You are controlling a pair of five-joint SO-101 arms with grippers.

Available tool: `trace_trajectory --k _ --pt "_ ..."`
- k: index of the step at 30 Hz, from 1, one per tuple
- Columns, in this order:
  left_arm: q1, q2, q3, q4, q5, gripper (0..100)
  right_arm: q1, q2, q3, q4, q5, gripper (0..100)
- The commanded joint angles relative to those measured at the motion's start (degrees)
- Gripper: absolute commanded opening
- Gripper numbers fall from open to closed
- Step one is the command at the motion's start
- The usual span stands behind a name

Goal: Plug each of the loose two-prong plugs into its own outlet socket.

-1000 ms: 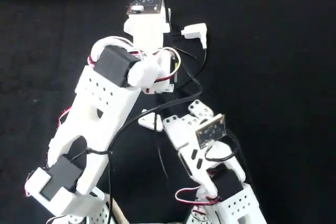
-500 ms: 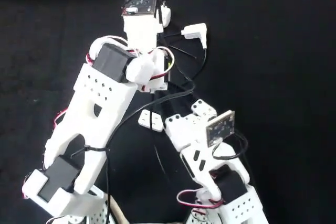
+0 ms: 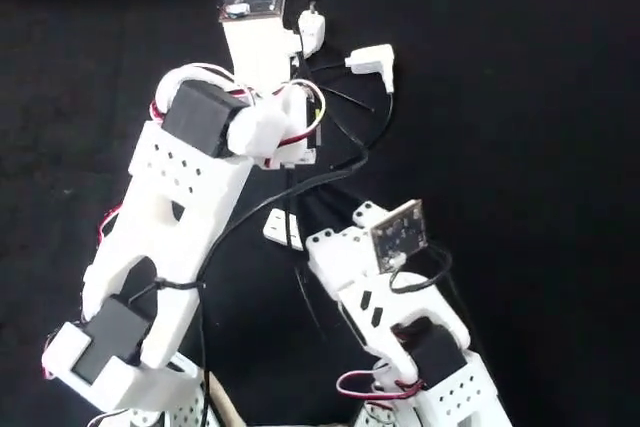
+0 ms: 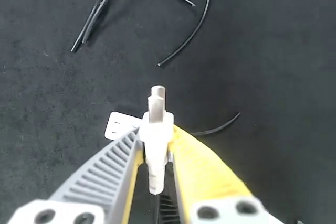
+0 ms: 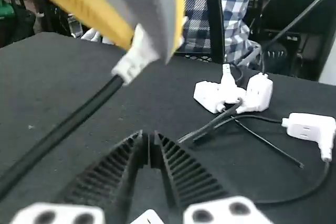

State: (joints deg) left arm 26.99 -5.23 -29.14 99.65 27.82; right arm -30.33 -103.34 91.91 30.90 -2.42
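Note:
My left gripper is shut on a white two-prong plug, whose prongs point away from the wrist. It hangs well above the black table, where a small white outlet socket lies. In the high view that socket lies between the two arms, and the left gripper is above it. The plug's black cord trails from the left gripper in the right wrist view. My right gripper is shut with nothing in it, low and close in front of the left one.
At the far side lie a cluster of white sockets with another plug, and a corded white socket block, which is also in the high view. Loose black wires cross the cloth. The table's right side is bare black cloth.
The left arm has swung toward the picture's upper left with the plug, uncovering more of the small socket. The right arm's wrist shifted slightly right, then back and down.

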Motion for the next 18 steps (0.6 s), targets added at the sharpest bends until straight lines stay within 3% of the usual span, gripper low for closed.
trace_trajectory --k 1,12,18 --pt "2.1 -1.2 -2.9 0.8 0.3 3 -2.7 -6.3 0.3 -4.0 0.4 1.2" --pt "2.9 -1.3 -2.9 1.1 0.3 3 -3.4 -6.3 0.0 -9.0 0.9 1.2" --pt "2.1 -1.3 -1.5 1.1 0.4 3 1.7 -6.3 -2.4 -13.5 0.4 1.2"
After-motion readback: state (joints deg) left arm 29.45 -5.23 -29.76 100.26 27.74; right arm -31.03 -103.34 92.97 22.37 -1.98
